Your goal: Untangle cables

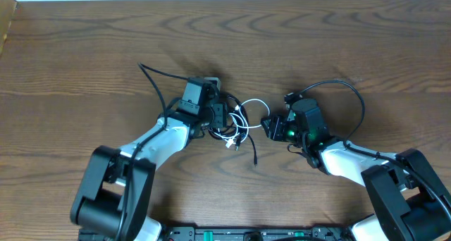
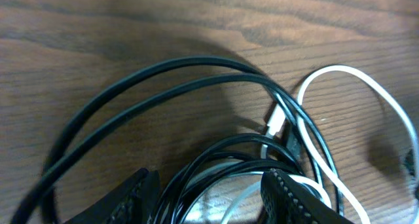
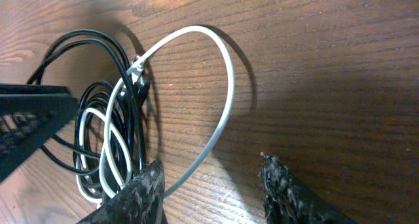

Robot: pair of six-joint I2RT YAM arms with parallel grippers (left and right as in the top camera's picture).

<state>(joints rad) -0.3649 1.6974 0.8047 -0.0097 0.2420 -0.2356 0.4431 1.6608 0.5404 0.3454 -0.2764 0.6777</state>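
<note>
Early separation step, by the look of it. Cables [image 1: 236, 128] bunched mid-table [image 1: 70, 44], well off every edge. Left gripper [image 2: 209, 185] part-open, straddling black and white strands, not clamped. Right gripper [image 3: 209, 178] part-open too, white loop [image 3: 230, 86] running into its gap, nothing pinched. Next, probably: pinch one strand each, pull apart. Plenty of bare wood toward both side edges.

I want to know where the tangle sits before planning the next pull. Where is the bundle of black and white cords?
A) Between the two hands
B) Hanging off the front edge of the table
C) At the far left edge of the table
A: the cords lie on the table in the gap between the left hand and the right hand.
</note>
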